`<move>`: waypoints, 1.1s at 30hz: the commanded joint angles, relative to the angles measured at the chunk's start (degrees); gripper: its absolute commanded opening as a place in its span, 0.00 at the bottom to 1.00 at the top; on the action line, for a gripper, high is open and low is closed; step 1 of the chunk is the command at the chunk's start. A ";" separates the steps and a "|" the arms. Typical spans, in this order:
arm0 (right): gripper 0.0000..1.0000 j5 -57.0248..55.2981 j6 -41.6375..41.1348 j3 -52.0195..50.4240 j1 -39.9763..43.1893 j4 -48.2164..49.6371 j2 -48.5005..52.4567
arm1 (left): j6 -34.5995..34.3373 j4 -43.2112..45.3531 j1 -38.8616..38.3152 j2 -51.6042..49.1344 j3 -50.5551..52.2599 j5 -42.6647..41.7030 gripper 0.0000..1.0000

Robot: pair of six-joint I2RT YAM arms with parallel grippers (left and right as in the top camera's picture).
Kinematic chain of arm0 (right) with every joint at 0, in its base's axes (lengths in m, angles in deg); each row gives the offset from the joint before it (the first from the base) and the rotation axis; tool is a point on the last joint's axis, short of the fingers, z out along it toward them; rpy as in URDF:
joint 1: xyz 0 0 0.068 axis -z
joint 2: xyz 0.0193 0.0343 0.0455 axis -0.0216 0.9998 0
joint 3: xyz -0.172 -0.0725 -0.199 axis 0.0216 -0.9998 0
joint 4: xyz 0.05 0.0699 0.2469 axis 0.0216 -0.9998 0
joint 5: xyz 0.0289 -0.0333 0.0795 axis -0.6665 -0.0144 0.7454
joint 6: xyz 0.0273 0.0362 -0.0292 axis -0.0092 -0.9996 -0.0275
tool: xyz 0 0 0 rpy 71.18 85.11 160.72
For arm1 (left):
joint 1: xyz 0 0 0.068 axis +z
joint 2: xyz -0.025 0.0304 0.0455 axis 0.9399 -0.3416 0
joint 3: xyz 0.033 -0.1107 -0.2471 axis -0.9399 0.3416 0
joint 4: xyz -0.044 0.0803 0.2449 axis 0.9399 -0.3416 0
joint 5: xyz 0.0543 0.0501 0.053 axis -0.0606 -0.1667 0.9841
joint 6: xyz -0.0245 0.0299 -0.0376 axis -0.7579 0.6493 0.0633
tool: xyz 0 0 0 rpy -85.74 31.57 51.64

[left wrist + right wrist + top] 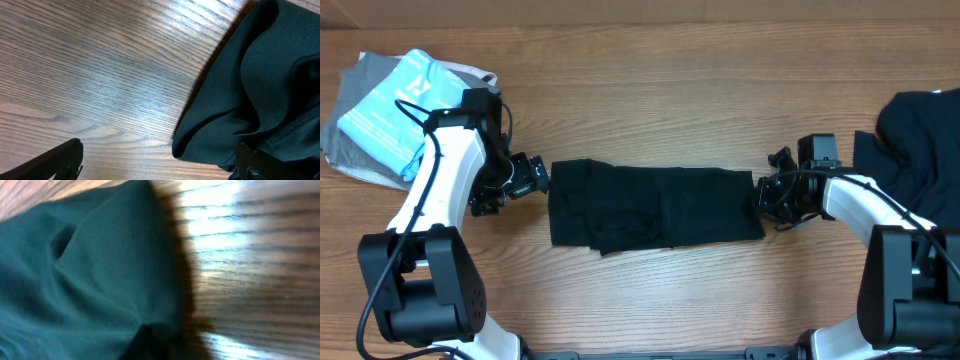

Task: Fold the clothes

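Overhead, the right end effector (767, 195) is clamped on the right end of the folded shirt (655, 205) mid-surface while the left end effector (538, 178) stands apart at its left end, so a one-sided pull could drag the folds open. Two black shirts show, the second shirt (920, 135) heaped at the right edge, plus one grey-blue bundle (390, 110).

Wood-grain counter (650, 60) bore a folded black T-shirt (650, 205) at centre, a black heap (920, 140) at right, and grey-and-blue cloth (390, 110) at left.
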State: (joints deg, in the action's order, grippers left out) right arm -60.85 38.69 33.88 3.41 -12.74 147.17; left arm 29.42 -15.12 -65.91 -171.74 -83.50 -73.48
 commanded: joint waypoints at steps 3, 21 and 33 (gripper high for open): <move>0.04 0.31 0.09 2.12 2.08 -2.29 0.22 | 0.04 0.07 0.00 1.51 -0.94 0.37 1.00; 0.04 -6.16 0.28 34.93 19.87 -36.35 0.22 | 0.04 0.07 0.00 1.51 -0.94 0.37 1.00; 0.04 -6.14 0.70 42.73 10.88 -46.47 -0.04 | 0.04 0.07 0.00 1.51 -0.94 0.39 1.00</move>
State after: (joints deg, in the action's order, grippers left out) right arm -67.21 38.80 73.40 17.16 -58.25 147.87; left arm 29.42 -15.14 -65.91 -171.74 -83.52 -73.48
